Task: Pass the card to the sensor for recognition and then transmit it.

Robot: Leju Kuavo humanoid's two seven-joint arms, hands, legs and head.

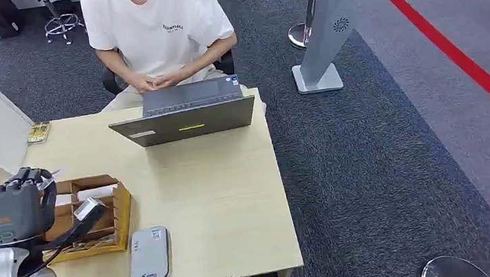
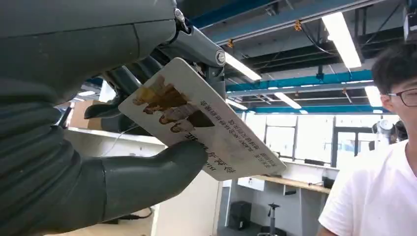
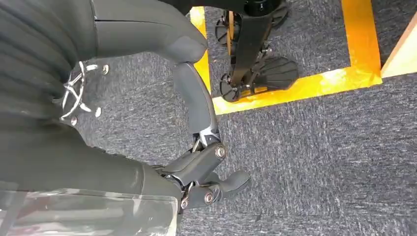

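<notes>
We see the left hand (image 1: 15,205) raised above the table's (image 1: 221,202) near left corner, beside the wooden box (image 1: 118,218) that sits there. In the left wrist view that hand (image 2: 74,123) pinches the card (image 2: 201,120) between its thumb and its dark fingers (image 2: 196,46); the card is white, with a brownish picture at the held end and lines of print running to its free end, and it is lifted off the table and tilted. In the head view the card (image 1: 89,208) shows as a pale sliver sticking out from the hand over the box. The sensor (image 1: 150,255), a flat grey pad with a small label, lies on the table just beside the box, near the front edge, apart from the card. Farther back an open laptop (image 1: 186,113) stands on the table, and behind it sits a person (image 1: 157,31) in a white shirt with hands together at the table's far edge. A small yellow-green item (image 1: 38,132) lies at the far left edge. The right hand (image 3: 196,147) hangs over dark carpet (image 3: 319,147) with a yellow floor stripe (image 3: 295,83); its fingers are loosely curled, somewhat apart, and hold nothing.
</notes>
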